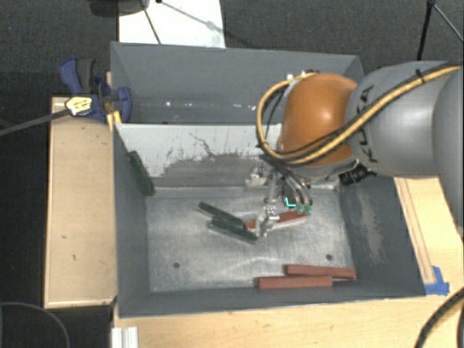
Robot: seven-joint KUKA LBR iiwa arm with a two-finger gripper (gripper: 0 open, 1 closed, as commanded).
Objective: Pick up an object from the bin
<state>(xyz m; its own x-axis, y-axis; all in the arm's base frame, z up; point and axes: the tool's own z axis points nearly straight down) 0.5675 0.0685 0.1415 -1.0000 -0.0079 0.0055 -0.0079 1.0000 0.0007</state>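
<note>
Gripper low at mid-floor of a scuffed grey bin

Grey metal bin [181, 267] with a scratched, dull floor and a streaked back wall; dark matting lies around it. Counted: two dark green sticks [226, 223] side by side at mid-floor, one small red piece [291, 220] just right of them, two reddish-brown bars [293, 283] along the front wall, one dark bar [141, 174] leaning on the left wall. The gripper [267, 222] sits down at the red piece; whether it is apart or closed cannot be told.
</note>
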